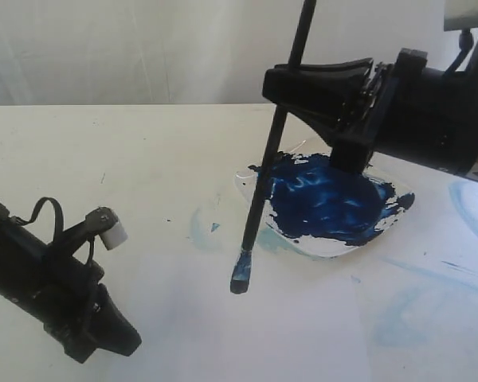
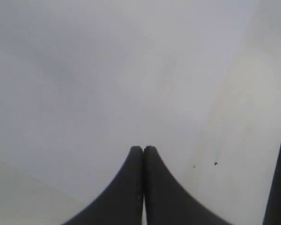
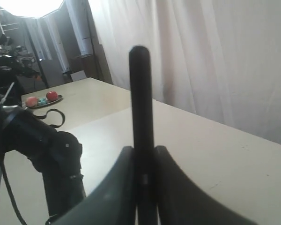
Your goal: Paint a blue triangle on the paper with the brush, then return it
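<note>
Worktop [image 1: 103, 151]: cream surface filling the scene, with a white curtain behind its far edge.

Paper [image 1: 303, 334]: whiter sheet over the near centre and right. Its edges are hard to make out in the exterior view.

Right gripper [image 1: 280, 86]: reaches in from the far right, above the dish, with its jaws clamped on the upper part of the brush handle. The right wrist view confirms this, showing the black handle standing between the two fingers.

Left gripper [image 2: 143, 150]: low at the near left, well apart from the dish and brush. Its fingers are pressed together with nothing between them.

Paint dish [image 1: 319, 248]: clear, at centre right, its floor mostly covered in dark blue paint [image 1: 334, 199].

Brush [image 1: 263, 183]: held nearly upright and leaning slightly, with the bristle end down. The handle crosses in front of the dish's left edge. The blue-stained tip [image 1: 240, 274] sits just near and left of the dish, over the paper. Cannot tell whether the tip touches the sheet.

Pale blue smears [image 1: 197, 227]: left of the brush, with fainter ones at the near right.
</note>
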Controlling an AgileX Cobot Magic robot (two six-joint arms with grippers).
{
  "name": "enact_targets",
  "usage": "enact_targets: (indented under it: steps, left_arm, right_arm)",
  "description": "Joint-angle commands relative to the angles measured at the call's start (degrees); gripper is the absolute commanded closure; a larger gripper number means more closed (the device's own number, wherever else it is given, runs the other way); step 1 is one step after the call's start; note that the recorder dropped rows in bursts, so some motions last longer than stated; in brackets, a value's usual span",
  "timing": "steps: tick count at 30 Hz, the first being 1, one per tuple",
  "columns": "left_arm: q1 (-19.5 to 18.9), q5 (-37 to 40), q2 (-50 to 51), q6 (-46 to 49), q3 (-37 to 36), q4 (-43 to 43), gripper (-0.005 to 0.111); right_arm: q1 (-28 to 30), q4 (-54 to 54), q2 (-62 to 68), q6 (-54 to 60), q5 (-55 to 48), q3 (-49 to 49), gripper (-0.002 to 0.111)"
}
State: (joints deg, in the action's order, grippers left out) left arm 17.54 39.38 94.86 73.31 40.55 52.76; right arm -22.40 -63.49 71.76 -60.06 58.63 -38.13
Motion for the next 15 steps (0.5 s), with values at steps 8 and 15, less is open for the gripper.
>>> enact_targets:
  steps: [8, 15]
  left_arm:
    - [2.5, -2.9, -0.3, 18.5, 0.3, -0.5, 0.107]
    - [2.5, -7.3, -0.3, 25.7, 0.3, -0.5, 0.107]
  right_arm:
    - [-6.6, 1.1, -0.2, 2.4, -4.3, 0.3, 0.108]
    - [-7.8, 1.1, -0.2, 3.1, -8.4, 0.3, 0.108]
